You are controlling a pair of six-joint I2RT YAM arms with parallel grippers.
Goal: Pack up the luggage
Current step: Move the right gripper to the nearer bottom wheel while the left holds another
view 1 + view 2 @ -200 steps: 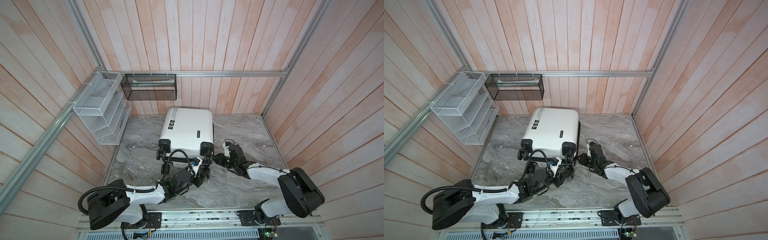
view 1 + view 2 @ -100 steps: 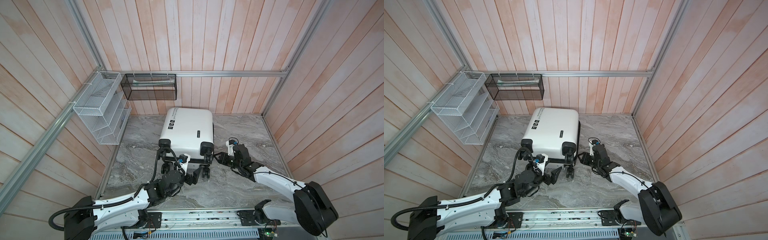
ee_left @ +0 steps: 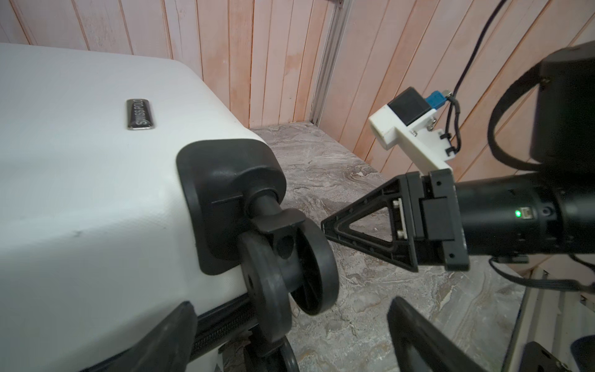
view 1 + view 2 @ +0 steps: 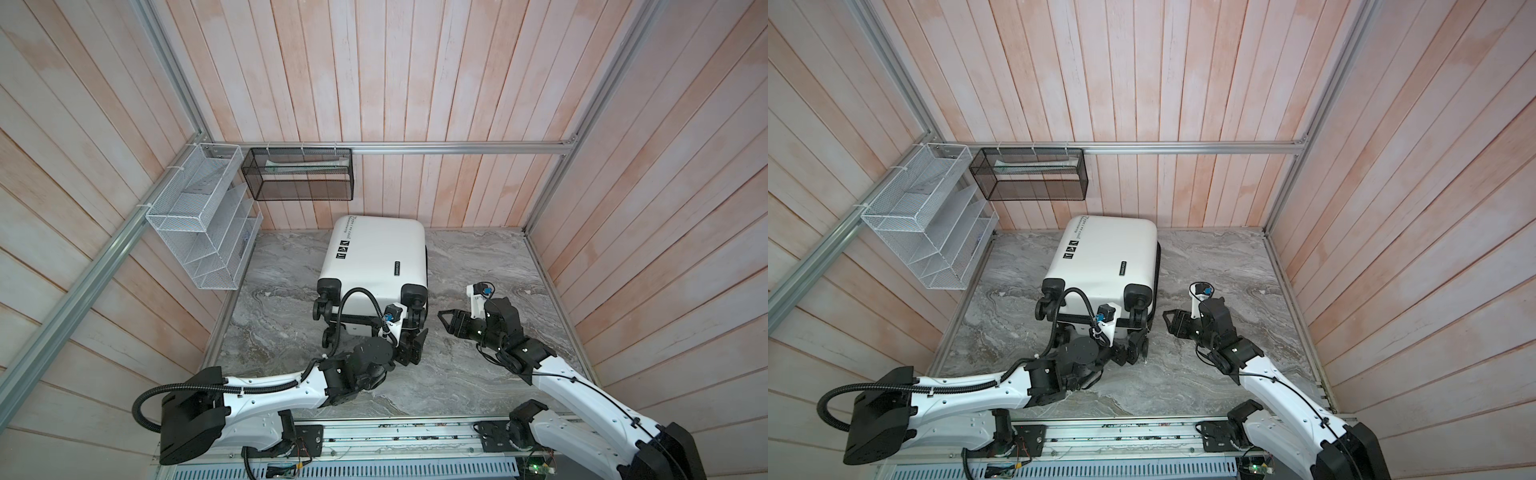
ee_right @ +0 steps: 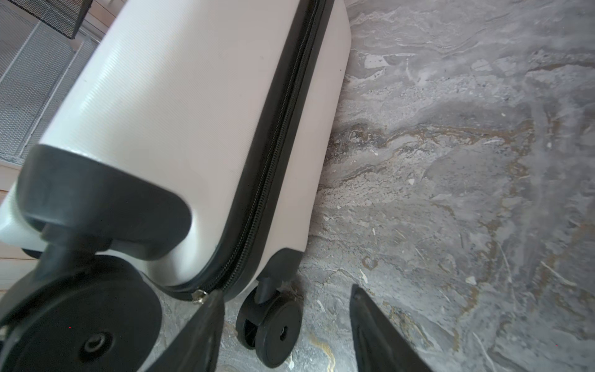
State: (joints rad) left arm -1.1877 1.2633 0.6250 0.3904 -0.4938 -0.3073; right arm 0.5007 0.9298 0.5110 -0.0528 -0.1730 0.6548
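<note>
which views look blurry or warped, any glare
Right wrist view: the near wheel of the luggage is blurred, the floor sharper. In both top views the wall planks bend slightly, wide-angle warp. Left wrist view: its shell is bright, no hard glare.

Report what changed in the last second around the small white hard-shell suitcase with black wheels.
Both grippers moved: the left gripper shifted with its jaws open by a black spinner wheel, the right gripper drew back to the right from the black zipper. Neither holds anything now; what they released, if anything, cannot be told. The small white hard-shell suitcase stayed closed in the same spot.
</note>
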